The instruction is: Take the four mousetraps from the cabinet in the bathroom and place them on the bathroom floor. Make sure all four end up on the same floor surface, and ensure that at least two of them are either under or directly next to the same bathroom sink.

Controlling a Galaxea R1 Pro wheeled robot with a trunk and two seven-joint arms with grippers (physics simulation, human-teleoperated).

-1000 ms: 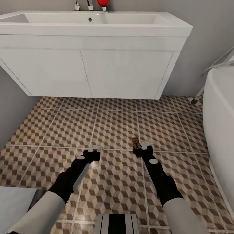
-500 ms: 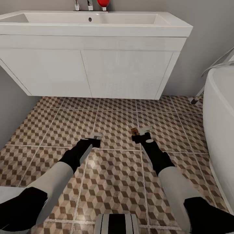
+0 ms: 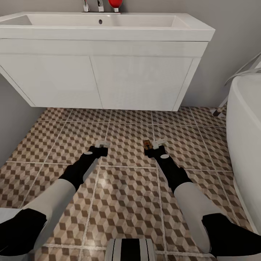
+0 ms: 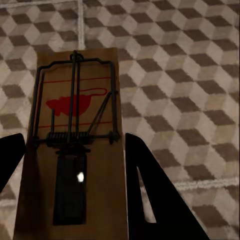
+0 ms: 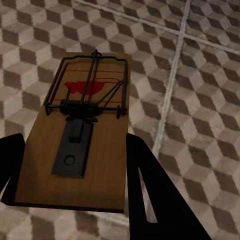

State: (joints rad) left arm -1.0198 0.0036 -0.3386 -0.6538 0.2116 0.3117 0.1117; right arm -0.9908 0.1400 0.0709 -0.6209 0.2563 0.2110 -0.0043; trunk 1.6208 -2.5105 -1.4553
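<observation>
Here both arms reach forward and down over the floor (image 3: pixel 127 203), its cube-printed tiles running up under the white vanity (image 3: pixel 98 83) on the far side. The left gripper (image 3: pixel 100 144) hangs over a tile left of centre, and the right gripper (image 3: pixel 155 143) is level with it to the right, the two well apart. Each is clamped on a trap.

In the left wrist view, the left trap (image 4: pixel 75 150) sits between the two dark fingers (image 4: pixel 155 195), a tan board with a black wire bar, a spring across the middle, a dark plate at the near end and a red mouse print. The fingers press against its long edges, so the jaws are closed down to the board's width. The patterned tiles lie beyond it; whether the board touches them cannot be told.

In the right wrist view, the right trap (image 5: pixel 80 135) is gripped the same way, dark fingers (image 5: pixel 150 200) against both long sides, its wire end pointing away from the wrist. A pale grout line runs just beside it on the tiles behind. In the head view this trap (image 3: pixel 146 144) shows as a small brown sliver at the left side of the right gripper, near the vanity's front.

A sink (image 3: pixel 101 21) tops the vanity, with a tap (image 3: pixel 99 5) and a red object (image 3: pixel 115 3) at its far edge. A white tub (image 3: pixel 246 137) curves along the right side.
</observation>
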